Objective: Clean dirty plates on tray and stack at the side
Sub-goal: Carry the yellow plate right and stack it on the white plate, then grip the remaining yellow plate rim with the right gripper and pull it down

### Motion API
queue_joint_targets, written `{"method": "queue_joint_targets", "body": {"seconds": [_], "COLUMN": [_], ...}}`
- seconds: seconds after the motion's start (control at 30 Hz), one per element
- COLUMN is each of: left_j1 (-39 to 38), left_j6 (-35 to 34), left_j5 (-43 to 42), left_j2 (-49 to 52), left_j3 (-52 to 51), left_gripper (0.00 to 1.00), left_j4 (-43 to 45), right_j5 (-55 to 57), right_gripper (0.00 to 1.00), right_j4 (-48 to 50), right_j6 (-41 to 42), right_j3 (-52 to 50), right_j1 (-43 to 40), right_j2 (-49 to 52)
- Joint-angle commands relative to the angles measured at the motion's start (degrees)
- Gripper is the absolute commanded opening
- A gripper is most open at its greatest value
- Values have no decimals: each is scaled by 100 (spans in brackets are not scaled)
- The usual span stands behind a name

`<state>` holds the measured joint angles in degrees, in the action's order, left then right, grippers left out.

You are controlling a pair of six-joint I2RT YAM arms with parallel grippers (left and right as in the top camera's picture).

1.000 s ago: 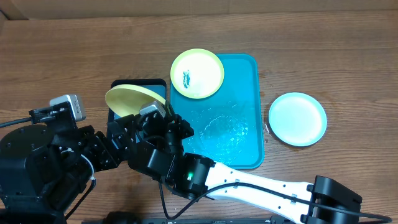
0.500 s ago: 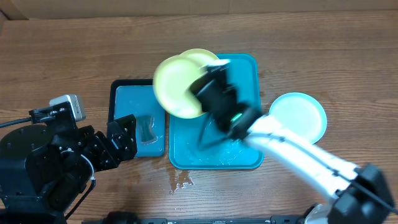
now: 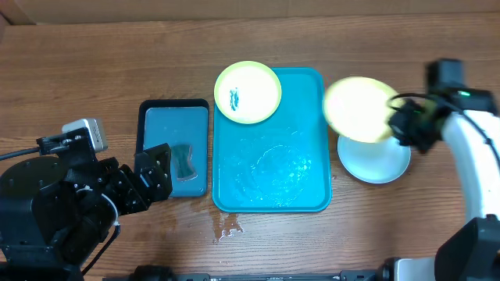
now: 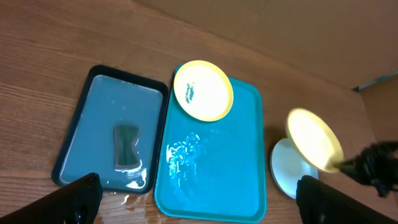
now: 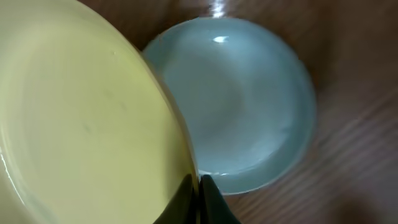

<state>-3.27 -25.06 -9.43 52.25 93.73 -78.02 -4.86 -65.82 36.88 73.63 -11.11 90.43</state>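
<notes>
Yellow plate (image 5: 81, 118) hangs pinched at its rim in the right gripper (image 5: 198, 194), so level and centre it over the pale plate (image 5: 249, 106) beneath the fingers (image 5: 214, 208) before releasing.

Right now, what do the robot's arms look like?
The left arm is bulky and black, with black cables and a grey box on top. The right arm is a slim white tube with black joints and a small green light. The left gripper and right gripper are black.

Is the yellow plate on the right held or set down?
Held: the right gripper pinches the yellow plate above the pale plate.
</notes>
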Motion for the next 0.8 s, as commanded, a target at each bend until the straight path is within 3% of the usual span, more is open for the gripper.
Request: {"method": "queue_joint_targets", "body": {"seconds": [0.0, 0.3, 0.43, 0.53, 0.67, 0.77], "left_j1": [35, 35, 35, 35, 35, 35], "left_j6": [85, 85, 85, 85, 85, 85], "left_j5": [-4, -4, -4, -4, -4, -4], "left_j2": [13, 13, 13, 13, 13, 13], "left_j3": [59, 59, 59, 59, 59, 59], "left_gripper": [100, 100, 100, 100, 100, 100], "left_j4": [17, 17, 17, 17, 17, 17], "right_j5": [181, -219, -428, -597, -1268, -1314], "right_gripper": [4, 4, 29, 34, 41, 45], "right_j4": [-11, 841, 776, 627, 654, 822], "right_j6": [-50, -398, -564, -721, -1537, -1919], "right_j3": [-457, -1753, -1602, -1248, -678, -63], "right_j1": [-664, -835, -710, -538, 94, 1106], "right_j2": [-87, -90, -155, -343, -669, -752]}}
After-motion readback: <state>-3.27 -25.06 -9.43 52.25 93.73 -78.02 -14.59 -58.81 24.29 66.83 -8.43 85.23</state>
